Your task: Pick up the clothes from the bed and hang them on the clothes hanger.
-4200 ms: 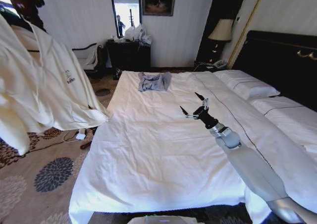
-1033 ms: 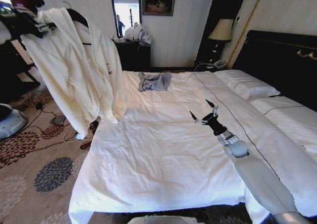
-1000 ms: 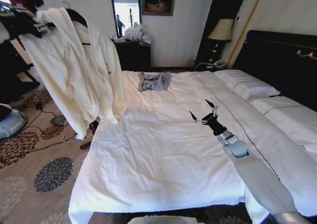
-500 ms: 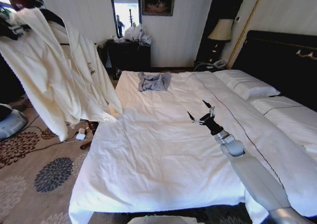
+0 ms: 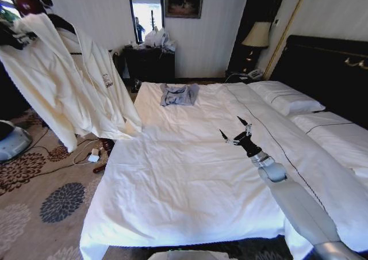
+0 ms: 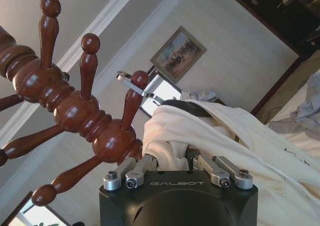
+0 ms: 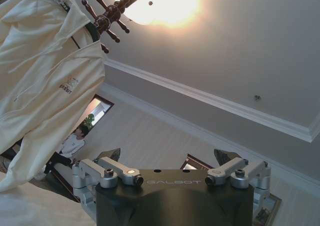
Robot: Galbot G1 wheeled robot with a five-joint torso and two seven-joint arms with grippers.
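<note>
The cream clothes (image 5: 69, 87) hang off the floor at the left, draped on the black clothes hanger (image 5: 60, 23), to the left of the bed (image 5: 184, 174). My left gripper (image 6: 172, 158) is shut on the clothes' shoulder fabric (image 6: 210, 131) right beside a wooden coat stand (image 6: 80, 111). The hanger's silvery hook (image 6: 131, 83) sits at the tip of one of the stand's pegs; I cannot tell whether it rests on it. My right gripper (image 5: 234, 134) hovers open over the white sheet, holding nothing, fingertips up.
A small grey-blue folded garment (image 5: 178, 94) lies at the far end of the bed. Pillows (image 5: 287, 99) and a black headboard (image 5: 328, 70) are on the right. A dark cabinet (image 5: 150, 61) stands behind. Cables and small items (image 5: 92, 156) lie on the patterned carpet.
Over the last second the clothes swung left toward the coat stand with my left gripper; in the last half second they barely shifted. My right gripper stays open over the bed, nearly still.
</note>
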